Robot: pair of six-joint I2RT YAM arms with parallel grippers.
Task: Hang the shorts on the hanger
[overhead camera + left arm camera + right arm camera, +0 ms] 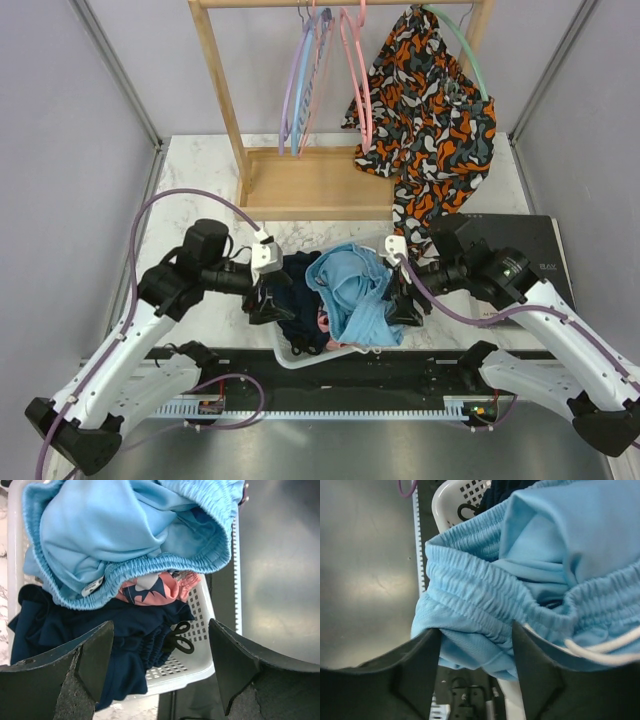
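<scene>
The shorts are not hung yet — they are heaped between the grippers, a fold seemingly unpinched within the half-parted right gripper [476, 665], the left gripper [160, 670] spread empty, the hanger [362, 110] well beyond both.

The sky-blue shorts [352, 292] are seen crumpled atop a white basket [300, 358], waistband bunched; the thin pink hanger [358, 95] is hung on the wooden rack [218, 90].
</scene>
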